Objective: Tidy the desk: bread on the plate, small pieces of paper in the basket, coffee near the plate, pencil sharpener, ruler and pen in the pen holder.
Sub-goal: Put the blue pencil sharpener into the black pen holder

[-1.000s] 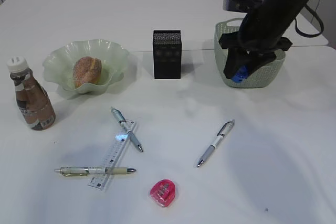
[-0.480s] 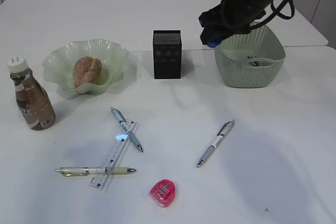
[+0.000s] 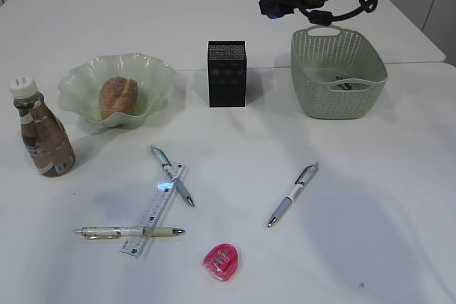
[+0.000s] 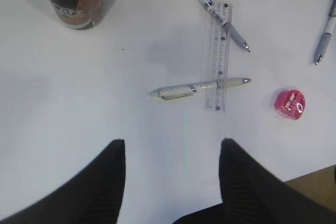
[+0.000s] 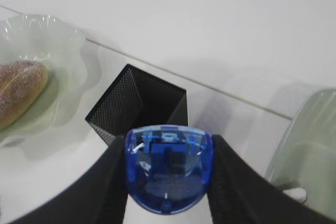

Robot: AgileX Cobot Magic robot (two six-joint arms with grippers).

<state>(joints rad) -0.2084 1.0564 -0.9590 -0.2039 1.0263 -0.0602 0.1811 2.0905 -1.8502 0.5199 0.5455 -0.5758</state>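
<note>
My right gripper point(image 3: 271, 6) is shut on a blue pencil sharpener point(image 5: 168, 167), held high above the table, up and to the right of the black mesh pen holder point(image 3: 226, 73), which also shows in the right wrist view point(image 5: 137, 104). My left gripper point(image 4: 172, 148) is open and empty above bare table, near a cream pen point(image 4: 199, 86) lying across a clear ruler point(image 4: 218, 54). A pink sharpener point(image 3: 221, 261) lies at the front. Two silver pens point(image 3: 172, 174) point(image 3: 293, 194) lie on the table. Bread point(image 3: 117, 96) sits on the green plate point(image 3: 157, 76). The coffee bottle point(image 3: 43, 137) stands left of it.
A green basket point(image 3: 338, 101) with paper scraps inside stands at the right, behind the silver pen. The table's far edge runs behind the pen holder. The left arm is out of the exterior view.
My right gripper has carried the blue sharpener from in front of the basket up and to the left, toward the pen holder.
</note>
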